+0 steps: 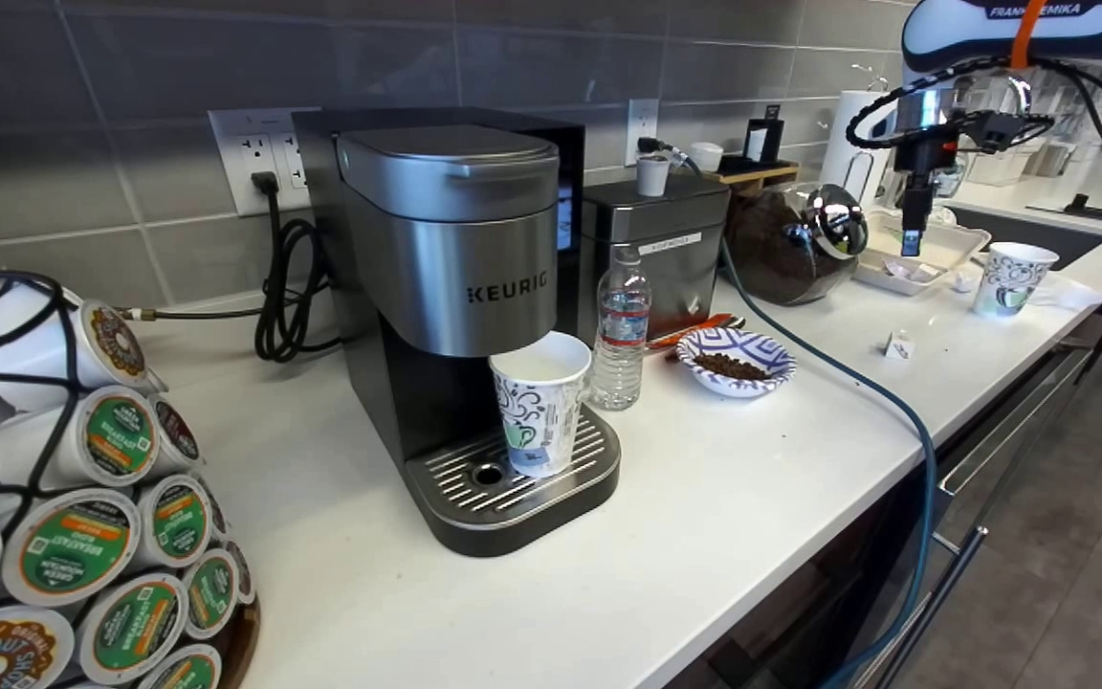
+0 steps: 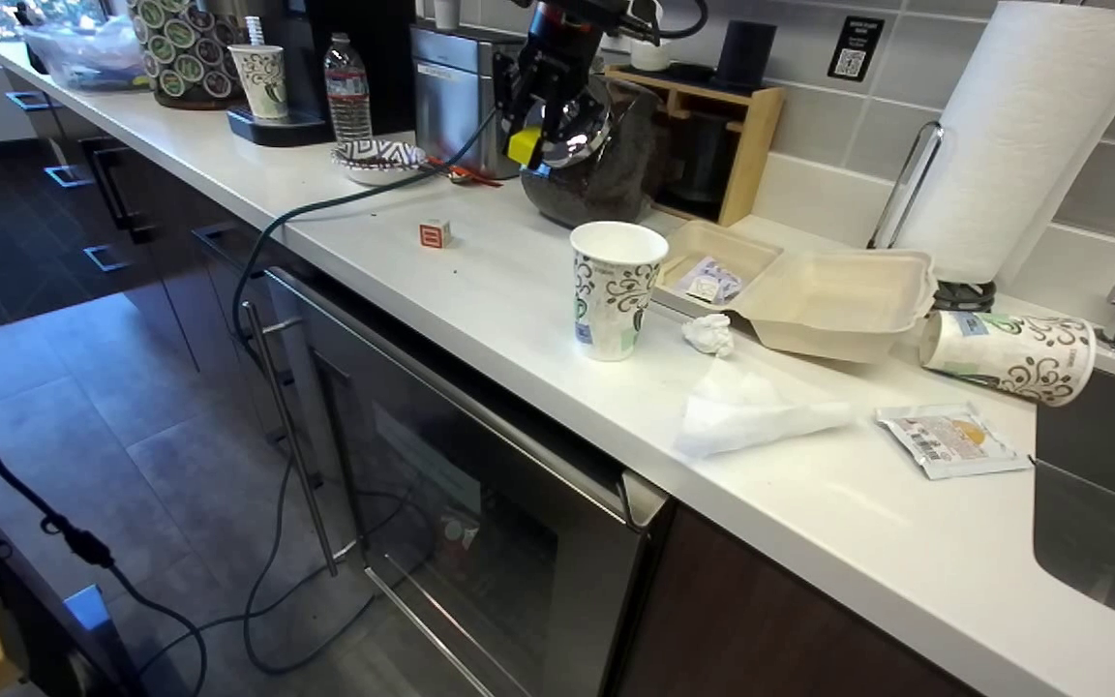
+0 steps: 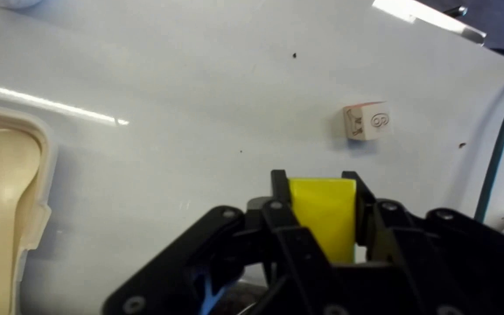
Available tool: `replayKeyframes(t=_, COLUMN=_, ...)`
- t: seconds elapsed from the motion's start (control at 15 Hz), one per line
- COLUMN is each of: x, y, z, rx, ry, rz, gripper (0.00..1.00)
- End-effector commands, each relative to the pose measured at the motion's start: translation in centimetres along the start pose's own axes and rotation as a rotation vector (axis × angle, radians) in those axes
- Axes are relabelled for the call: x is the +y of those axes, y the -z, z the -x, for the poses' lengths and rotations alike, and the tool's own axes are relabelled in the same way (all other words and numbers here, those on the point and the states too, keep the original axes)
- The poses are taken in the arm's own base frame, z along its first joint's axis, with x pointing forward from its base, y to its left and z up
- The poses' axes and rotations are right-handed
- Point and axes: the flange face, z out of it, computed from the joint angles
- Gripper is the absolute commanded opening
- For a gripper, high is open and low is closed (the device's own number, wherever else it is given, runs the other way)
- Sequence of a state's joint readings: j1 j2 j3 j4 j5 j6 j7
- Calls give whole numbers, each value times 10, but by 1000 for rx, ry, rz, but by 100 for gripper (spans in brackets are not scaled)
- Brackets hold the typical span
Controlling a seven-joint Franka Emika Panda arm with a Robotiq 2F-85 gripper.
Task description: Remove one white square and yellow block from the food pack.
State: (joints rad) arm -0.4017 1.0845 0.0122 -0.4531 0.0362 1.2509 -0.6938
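The black two-fingered gripper (image 3: 316, 183) pinches a yellow rectangular block (image 3: 324, 214) between its jaws, above the white countertop (image 3: 169, 144). In the wrist view, a small white cube (image 3: 368, 121) sits at one o'clock from the block, one face showing an outlined digit (6, or an upturned 9), and the countertop's edge slants beyond it. The shallow beige food pack (image 3: 46, 170), holding a cream spoon (image 3: 9, 153), lies at nine o'clock; a broad stretch of countertop separates pack and cube. In an exterior view, a silver-and-black coffee maker (image 1: 455, 258) reads KEURIG, green-lidded pods (image 1: 73, 545) marked BREAKFAST BLEND at its eight o'clock.
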Motion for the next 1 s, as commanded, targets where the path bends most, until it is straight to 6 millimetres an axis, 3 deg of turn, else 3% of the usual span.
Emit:
replayKeyframes(t=0.0, x=20, y=-5, z=0, rx=52, ry=-95, rz=36, gripper=9)
replayKeyframes(t=0.47, x=56, y=-29, z=18, rx=40, ry=-238, rz=28, gripper=9)
replayKeyframes(t=0.6, x=65, y=-24, z=27, rx=97, ry=-208, rz=-17, gripper=9)
replayKeyframes(t=0.67, x=56, y=-26, z=22, rx=42, ry=-216, rz=16, gripper=34)
replayKeyframes(t=0.8, x=62, y=-25, z=27, rx=65, ry=-218, rz=-1, gripper=34)
replayKeyframes(t=0.87, x=64, y=-24, z=28, rx=71, ry=-220, rz=-5, gripper=9)
replayKeyframes(t=0.93, x=63, y=-30, z=27, rx=40, ry=-231, rz=9, gripper=9)
